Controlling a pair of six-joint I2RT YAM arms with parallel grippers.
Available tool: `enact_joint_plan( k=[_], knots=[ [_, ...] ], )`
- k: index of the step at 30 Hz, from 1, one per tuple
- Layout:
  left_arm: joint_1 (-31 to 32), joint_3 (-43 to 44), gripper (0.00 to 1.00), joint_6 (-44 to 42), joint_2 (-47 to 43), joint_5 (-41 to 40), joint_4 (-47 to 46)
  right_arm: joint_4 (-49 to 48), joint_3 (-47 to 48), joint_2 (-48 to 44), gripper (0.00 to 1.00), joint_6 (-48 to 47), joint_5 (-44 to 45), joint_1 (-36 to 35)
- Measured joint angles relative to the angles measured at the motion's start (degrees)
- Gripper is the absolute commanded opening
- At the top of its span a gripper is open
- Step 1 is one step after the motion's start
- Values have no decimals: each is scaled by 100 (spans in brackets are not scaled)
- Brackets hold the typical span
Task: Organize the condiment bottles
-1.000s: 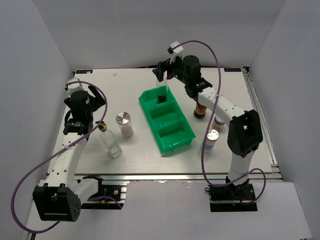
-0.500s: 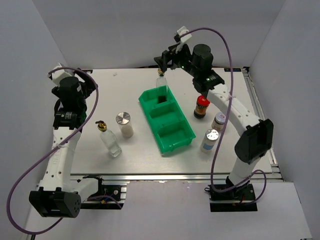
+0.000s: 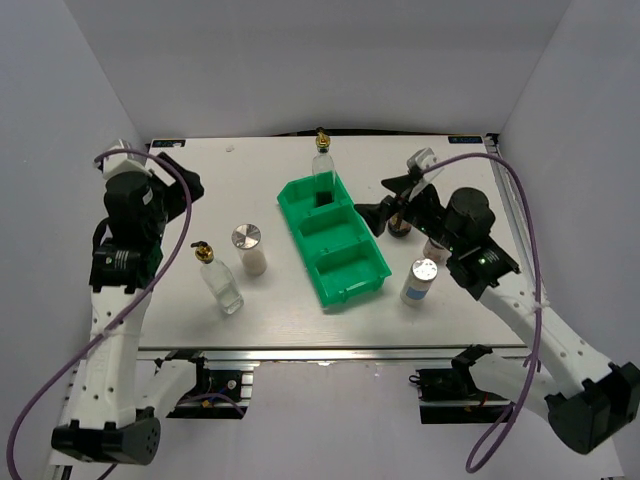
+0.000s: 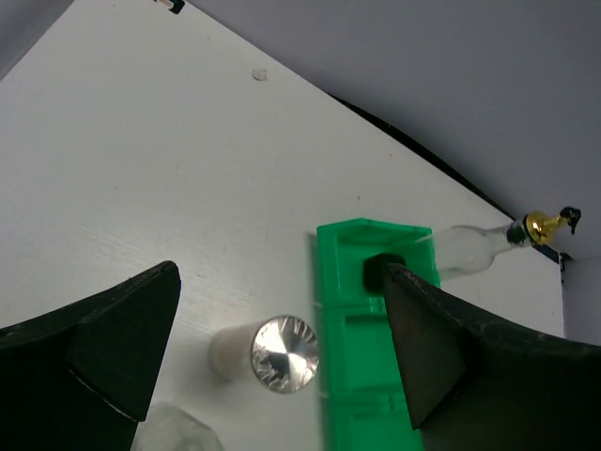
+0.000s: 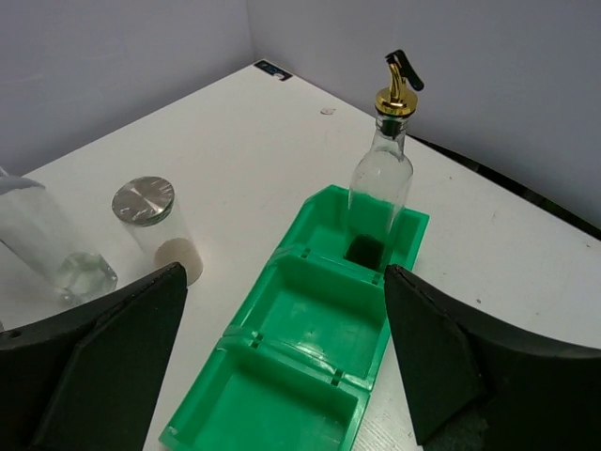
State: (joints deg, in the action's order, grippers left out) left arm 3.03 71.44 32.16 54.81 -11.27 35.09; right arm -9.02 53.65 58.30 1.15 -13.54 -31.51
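Gold-capped bottle (image 3: 322,168) upright in green tray (image 3: 336,236), white table (image 3: 270,170), grey walls (image 3: 300,60); left gripper (image 4: 280,274), right gripper (image 5: 284,272) spread.

From above you get only a dark sliver of one jar (image 3: 401,230) behind the right gripper (image 3: 386,198) — lid hidden; the left wrist view's bottom edge cuts off a glass bottle (image 4: 174,434) and the green tray (image 4: 362,376)

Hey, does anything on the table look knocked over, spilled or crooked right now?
Nothing is spilled or tipped. The only oddity: the green tray lies at a slant to the edges of the table. One gold-capped bottle stands upright in its far compartment; the silver-lidded shaker and second glass bottle left of it stand upright too.
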Motion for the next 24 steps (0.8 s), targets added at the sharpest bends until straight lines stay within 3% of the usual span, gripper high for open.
enact_joint_plan(
  k=[10, 24],
  knots=[
    [11, -168, 98, -769, -1080, 1220, 1187, 170, -472, -723, 89, 142, -160, 0],
    [15, -935, 98, -1270, -1685, 1580, 1700, 645, -470, -560, 89, -11, -179, 0]
  ],
)
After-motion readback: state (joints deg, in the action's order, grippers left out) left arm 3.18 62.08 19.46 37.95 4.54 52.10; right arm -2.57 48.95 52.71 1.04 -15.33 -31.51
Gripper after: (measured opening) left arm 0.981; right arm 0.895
